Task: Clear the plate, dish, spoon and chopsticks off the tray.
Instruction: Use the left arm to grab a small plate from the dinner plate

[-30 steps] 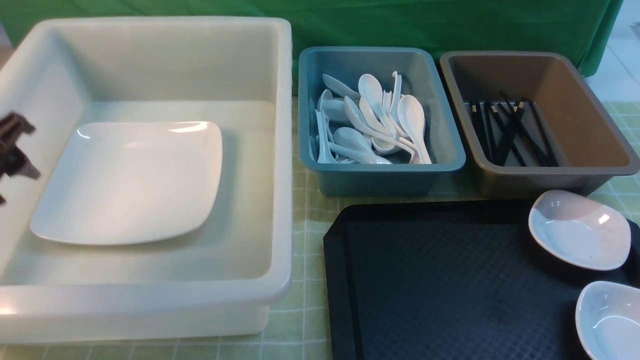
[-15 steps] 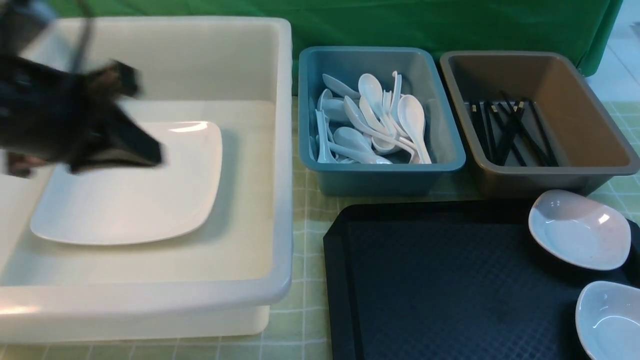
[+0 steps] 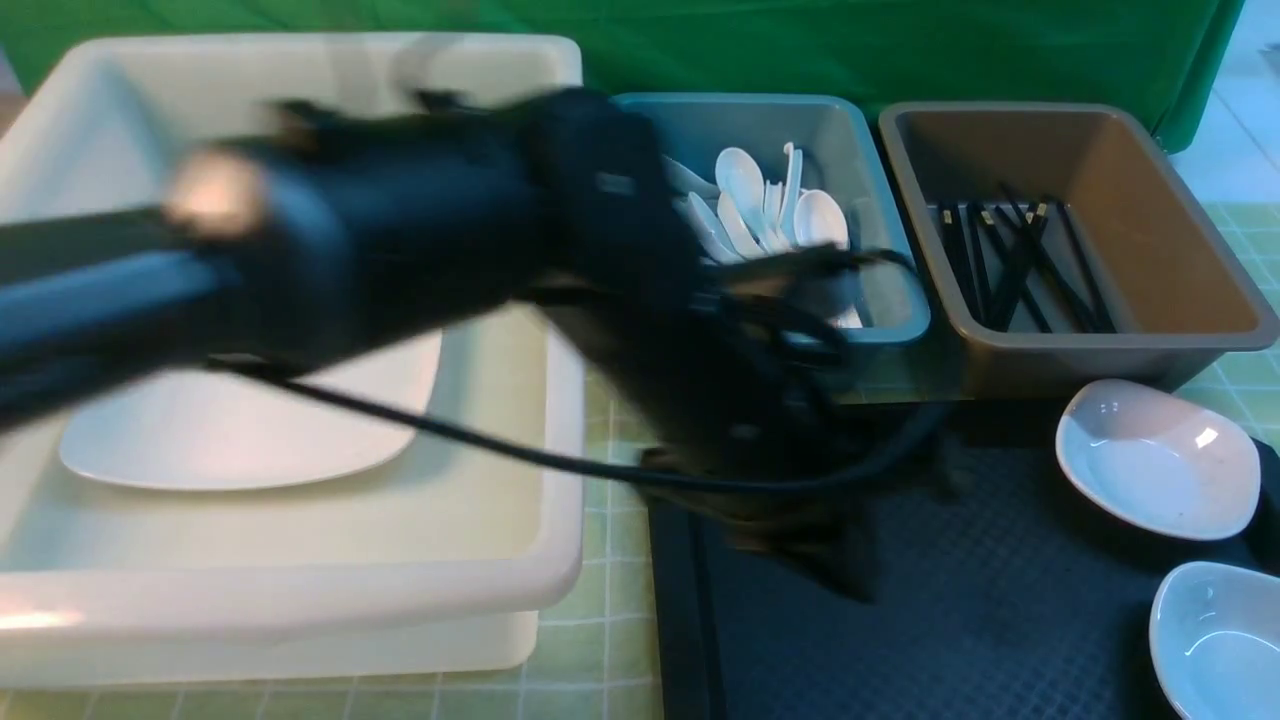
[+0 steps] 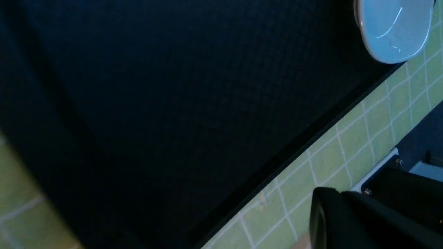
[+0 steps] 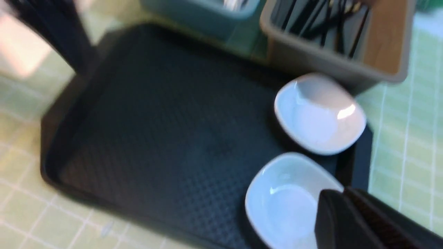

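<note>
Plate (image 3: 230, 430) lies flat inside the white bin (image 3: 300, 600), one only, off the black tray (image 3: 1000, 600), which carries two small white dishes (image 3: 1160, 460) at its right end (the nearer one is cut by the frame edge). Three bins stand behind and beside the tray: the white one, a blue bin (image 3: 885, 325) with a heap of white spoons (image 3: 745, 180), partly hidden and not countable, and a brown bin (image 3: 1100, 350) with a tangle of black chopsticks (image 3: 1020, 260). Half a second ago the left arm (image 3: 400, 230) was over the plate's left part; now it stretches, blurred, across the white bin and the blue one, its left gripper (image 3: 845, 565) above the tray's left half, jaws too smeared to judge. The right gripper (image 5: 337, 216), seen only from its wrist, has its fingers pressed together on nothing, high above the table.
</note>
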### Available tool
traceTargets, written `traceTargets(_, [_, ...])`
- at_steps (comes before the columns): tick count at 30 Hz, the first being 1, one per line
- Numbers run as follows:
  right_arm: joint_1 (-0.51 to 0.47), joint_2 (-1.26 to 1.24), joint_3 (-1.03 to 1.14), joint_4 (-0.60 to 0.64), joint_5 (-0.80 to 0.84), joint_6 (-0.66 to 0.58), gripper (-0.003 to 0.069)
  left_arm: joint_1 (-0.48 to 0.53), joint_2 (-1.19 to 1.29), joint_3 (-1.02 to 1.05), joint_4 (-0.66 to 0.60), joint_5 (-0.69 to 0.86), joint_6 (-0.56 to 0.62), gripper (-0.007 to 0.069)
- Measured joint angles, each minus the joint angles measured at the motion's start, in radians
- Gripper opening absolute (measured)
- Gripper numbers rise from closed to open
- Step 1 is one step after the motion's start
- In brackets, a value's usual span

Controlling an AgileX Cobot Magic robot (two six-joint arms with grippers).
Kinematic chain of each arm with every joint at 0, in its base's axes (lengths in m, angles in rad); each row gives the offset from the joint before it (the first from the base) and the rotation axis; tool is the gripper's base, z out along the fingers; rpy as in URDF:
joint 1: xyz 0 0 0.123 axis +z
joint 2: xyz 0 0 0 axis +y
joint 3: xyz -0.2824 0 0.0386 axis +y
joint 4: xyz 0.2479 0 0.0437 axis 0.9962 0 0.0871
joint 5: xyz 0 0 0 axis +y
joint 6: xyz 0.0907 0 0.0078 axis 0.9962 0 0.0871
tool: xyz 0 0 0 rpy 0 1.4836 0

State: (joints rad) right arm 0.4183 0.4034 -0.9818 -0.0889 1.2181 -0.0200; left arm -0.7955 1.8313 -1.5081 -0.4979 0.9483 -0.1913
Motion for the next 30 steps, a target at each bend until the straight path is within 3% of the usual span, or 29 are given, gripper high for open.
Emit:
traceTargets(14, [0.0, -0.024, -0.085, -0.003, 0.0, 0.0, 0.0019, -0.181, 0.535, -0.671, 0.008, 0.082, -0.051, 0.0332])
traceTargets(20, [0.0, -0.044, -0.113, -0.01, -0.002, 0.0, 0.0019, -0.191, 0.668, -0.831, 0.008, 0.055, -0.093, 0.035])
traceTargets(30, [0.0, -0.045, -0.115, -0.012, -0.002, 0.0, 0.0024, -0.191, 0.738, -0.848, -0.05, -0.061, -0.096, 0.0349])
